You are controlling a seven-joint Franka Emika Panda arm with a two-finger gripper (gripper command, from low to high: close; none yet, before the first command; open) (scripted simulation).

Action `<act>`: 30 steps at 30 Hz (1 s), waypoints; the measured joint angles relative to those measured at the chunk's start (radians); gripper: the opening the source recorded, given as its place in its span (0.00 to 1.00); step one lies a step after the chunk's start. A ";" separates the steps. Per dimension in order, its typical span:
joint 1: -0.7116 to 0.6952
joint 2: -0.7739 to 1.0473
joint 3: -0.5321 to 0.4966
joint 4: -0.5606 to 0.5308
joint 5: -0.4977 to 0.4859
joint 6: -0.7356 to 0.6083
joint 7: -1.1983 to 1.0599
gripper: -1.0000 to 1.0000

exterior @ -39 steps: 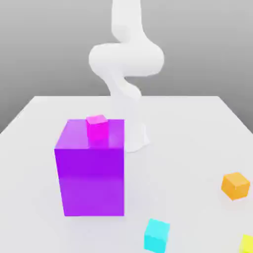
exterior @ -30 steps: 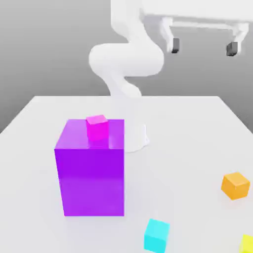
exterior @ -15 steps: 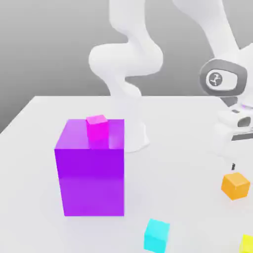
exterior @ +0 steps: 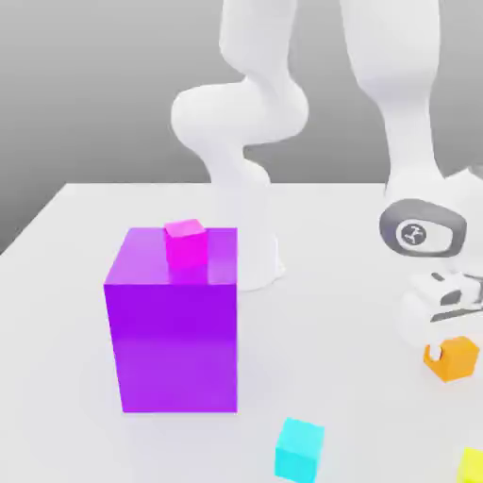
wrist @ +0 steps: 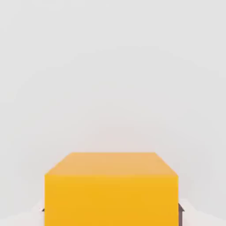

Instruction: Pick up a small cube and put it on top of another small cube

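End effector (exterior: 445,347): down low at the table, on the exterior view's right; its white body sits directly over the orange cube and hides the cube's upper part; a white finger (exterior: 434,353) reaches down against the cube's face toward the exterior view's left; dark pad tips peek out at either side of the cube in the hand view; whether the fingers press the cube or merely flank it, I cannot tell
Orange cube (exterior: 457,360): right beneath the end effector, between its fingers, resting on the table; in the hand view (wrist: 111,189) it sits square between the pad tips
Pink cube (exterior: 186,242): well apart from the end effector, toward the exterior view's left and higher than the fingertips; it stands on the top face of the purple block, near that face's middle
Purple block (exterior: 174,321): big, upright on the table, well apart from the end effector toward the exterior view's left
Cyan cube (exterior: 300,450): on the table, nearer the camera than the end effector and off toward the exterior view's left
Yellow cube (exterior: 473,466): on the table at the picture's lower corner, nearer the camera than the end effector, cut by the frame edge
Table (exterior: 340,245): pale, plain; carries the block and all loose cubes
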 joint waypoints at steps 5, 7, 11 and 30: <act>-0.095 -0.121 0.128 -0.034 0.161 -0.078 -0.121 0.00; -0.118 -0.178 0.168 -0.050 0.240 -0.114 -0.180 0.00; -0.195 -0.304 0.121 -0.059 0.257 -0.236 -0.280 0.00; -0.473 -0.987 -0.334 -0.087 0.430 -0.853 -0.935 0.00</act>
